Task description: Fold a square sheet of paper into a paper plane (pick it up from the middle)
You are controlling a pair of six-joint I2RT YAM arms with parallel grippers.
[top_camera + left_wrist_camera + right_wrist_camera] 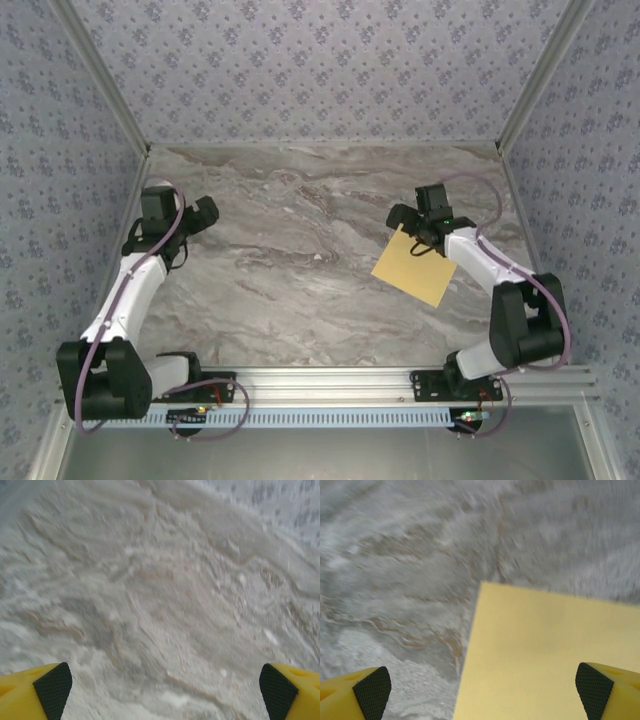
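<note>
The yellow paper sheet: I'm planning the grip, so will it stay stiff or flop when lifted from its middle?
Likely floppy: the square sheet of paper looks thin and lies flat, so its edges would probably droop. Probably very light; on the smooth-looking table a push may slide it.

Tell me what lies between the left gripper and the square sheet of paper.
Nothing: in the top external view, the stretch from the left gripper across to the square sheet of paper is bare marble table.

Tabletop lies open mid-span; walls seemingly close three sides.
</note>
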